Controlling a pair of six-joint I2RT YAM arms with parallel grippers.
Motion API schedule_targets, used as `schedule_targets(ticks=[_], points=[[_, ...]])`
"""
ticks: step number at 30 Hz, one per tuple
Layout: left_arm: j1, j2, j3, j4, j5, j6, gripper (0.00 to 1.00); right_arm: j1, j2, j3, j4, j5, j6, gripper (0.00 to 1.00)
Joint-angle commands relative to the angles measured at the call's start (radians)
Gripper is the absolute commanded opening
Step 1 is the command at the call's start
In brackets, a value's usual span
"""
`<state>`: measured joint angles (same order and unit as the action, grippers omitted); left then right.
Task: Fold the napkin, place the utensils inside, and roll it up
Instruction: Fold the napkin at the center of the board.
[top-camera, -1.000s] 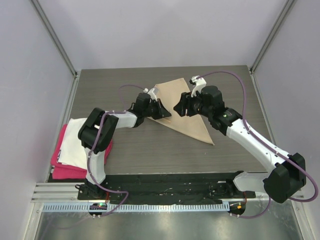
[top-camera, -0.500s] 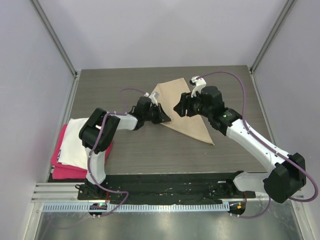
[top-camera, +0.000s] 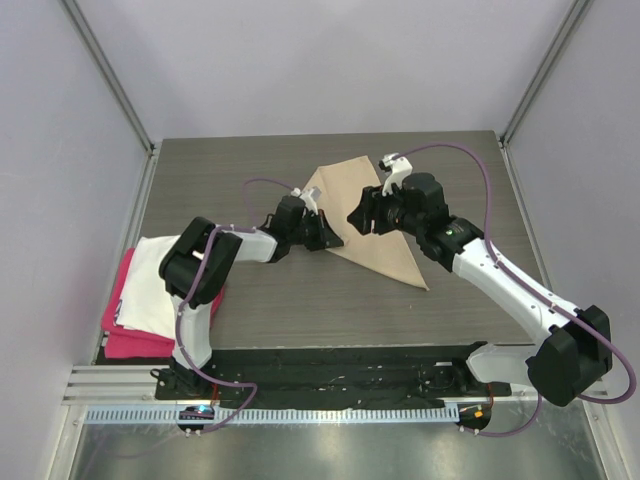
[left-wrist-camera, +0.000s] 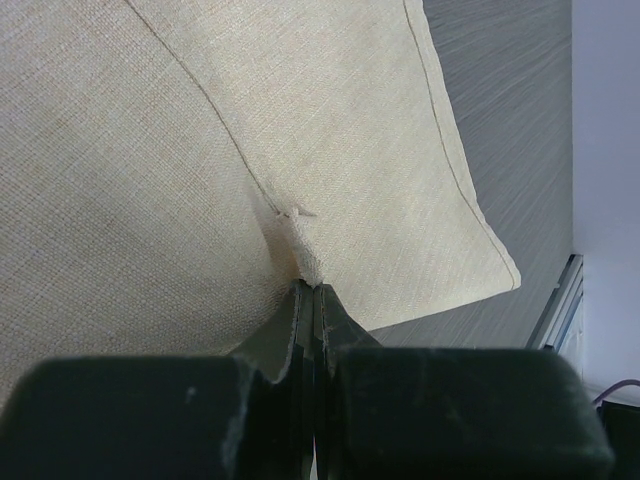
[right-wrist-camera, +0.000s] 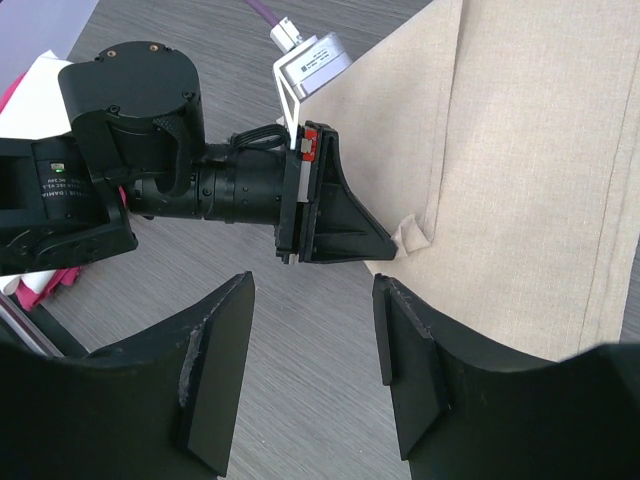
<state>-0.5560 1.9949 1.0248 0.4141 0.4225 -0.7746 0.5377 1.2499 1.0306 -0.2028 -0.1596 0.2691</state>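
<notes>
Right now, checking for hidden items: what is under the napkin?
Only the table shows around the napkin, whose edge the left claw pinches. No bulge shows, but whatever lies beneath the cloth is covered.

The top camera is looking down from above and behind the arm bases (top-camera: 190, 372) over the counter (top-camera: 300, 290); the left wrist camera is sitting close against the napkin (left-wrist-camera: 300, 130); the right wrist camera, seemingly higher, is sharing that same patch.

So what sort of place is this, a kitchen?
Probably a robot test booth in a lab, not a kitchen: a left arm and right arm bolted at the edge of a table, plain walls boxing it in, and a napkin to practise on.
</notes>
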Motion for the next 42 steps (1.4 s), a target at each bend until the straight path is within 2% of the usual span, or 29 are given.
schedule_targets(ticks=[1,7,8,10,13,17,22,25,27,29,30,31,33,36,42], points=[[-0.012,-0.033,-0.003,0.011,0.005,0.031,0.01,0.005,-0.030,-0.007,0.032,0.006,0.012,0.59],[-0.013,-0.053,-0.002,-0.011,-0.001,0.037,0.31,0.005,-0.040,-0.010,0.026,0.014,0.016,0.59],[-0.013,-0.056,0.003,-0.014,-0.005,0.038,0.42,0.007,-0.047,-0.010,0.023,0.015,0.016,0.59],[-0.013,-0.068,0.014,-0.020,-0.005,0.041,0.51,0.005,-0.055,-0.014,0.022,0.020,0.016,0.60],[-0.018,-0.076,0.040,-0.035,-0.004,0.047,0.59,0.007,-0.070,-0.017,0.017,0.032,0.021,0.60],[-0.019,-0.091,0.069,-0.049,0.001,0.047,0.63,0.005,-0.095,-0.021,0.003,0.063,0.030,0.60],[-0.019,-0.142,0.107,-0.106,-0.007,0.072,0.66,0.001,-0.127,-0.017,-0.058,0.190,0.050,0.62],[-0.016,-0.198,0.139,-0.199,-0.048,0.103,0.68,-0.037,-0.133,-0.020,-0.119,0.249,0.091,0.64],[-0.002,-0.223,0.165,-0.334,-0.082,0.138,0.69,-0.071,-0.136,-0.032,-0.158,0.262,0.132,0.66],[0.016,-0.272,0.205,-0.446,-0.154,0.159,0.70,-0.158,-0.136,-0.047,-0.223,0.238,0.162,0.66],[0.040,-0.289,0.218,-0.560,-0.183,0.164,0.71,-0.195,-0.136,-0.072,-0.242,0.220,0.194,0.66],[0.060,-0.324,0.244,-0.610,-0.218,0.169,0.72,-0.273,-0.138,-0.089,-0.274,0.174,0.205,0.66],[0.100,-0.363,0.264,-0.729,-0.226,0.192,0.73,-0.343,-0.136,-0.145,-0.312,0.120,0.238,0.66],[0.201,-0.444,0.279,-0.822,-0.209,0.237,0.75,-0.450,-0.124,-0.216,-0.366,0.055,0.260,0.65],[0.358,-0.544,0.274,-0.893,-0.205,0.311,0.79,-0.515,-0.112,-0.316,-0.423,0.002,0.295,0.61]])
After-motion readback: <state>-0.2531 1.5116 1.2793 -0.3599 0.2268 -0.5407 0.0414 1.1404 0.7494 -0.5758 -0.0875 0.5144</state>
